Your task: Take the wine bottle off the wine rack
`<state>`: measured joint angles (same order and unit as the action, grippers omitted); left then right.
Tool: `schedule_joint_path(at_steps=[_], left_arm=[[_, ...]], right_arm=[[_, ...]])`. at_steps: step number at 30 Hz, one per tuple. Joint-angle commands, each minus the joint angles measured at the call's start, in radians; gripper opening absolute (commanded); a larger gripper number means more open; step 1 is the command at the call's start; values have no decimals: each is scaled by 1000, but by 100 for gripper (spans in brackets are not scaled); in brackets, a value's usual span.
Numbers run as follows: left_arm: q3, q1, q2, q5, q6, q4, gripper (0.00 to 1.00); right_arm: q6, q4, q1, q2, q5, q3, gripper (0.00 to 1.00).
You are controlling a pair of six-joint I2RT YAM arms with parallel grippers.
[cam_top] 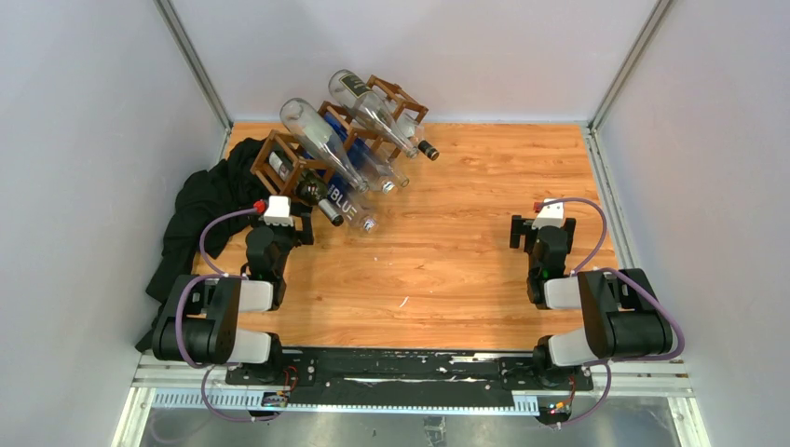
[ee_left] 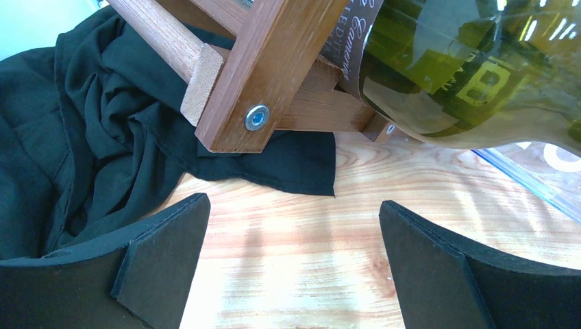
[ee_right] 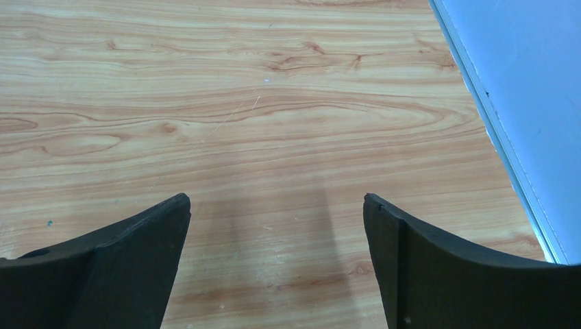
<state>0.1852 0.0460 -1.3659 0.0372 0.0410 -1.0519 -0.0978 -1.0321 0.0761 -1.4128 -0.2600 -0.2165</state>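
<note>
Left gripper [ee_left: 294, 226], right gripper [ee_right: 277, 212] wide, empty. Yanking the wine bottle [ee_left: 479, 75] could drag the wine rack [ee_left: 274, 62], toppling other bottles [cam_top: 321, 140].

Left wrist view: wine rack [ee_left: 274, 68] cropped by top edge, green bottle [ee_left: 473, 75] by top and right edges; label [ee_left: 357, 42] print partly legible.

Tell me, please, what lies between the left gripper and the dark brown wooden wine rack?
Bare wooden tabletop and a black cloth corner; left wrist view.
</note>
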Motion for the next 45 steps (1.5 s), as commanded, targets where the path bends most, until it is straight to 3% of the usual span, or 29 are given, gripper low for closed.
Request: schedule_joint_path(at_steps=[1,38,40,45], left_arm=[[12,-8,-6,-5,2,-23,100],[10,-9,-5,-3,7,-25,100],[10,-8,-3,-7,8,-27,100],[42,-8,59,0,9,88,100]], right_arm=[[-10,-17,-4,-5,5,-6,100],[-3,-33,-1,0,-33,-8,100],[29,48,-2,52,-116,-27,100],[133,475,-4,211,-219,-173,100]])
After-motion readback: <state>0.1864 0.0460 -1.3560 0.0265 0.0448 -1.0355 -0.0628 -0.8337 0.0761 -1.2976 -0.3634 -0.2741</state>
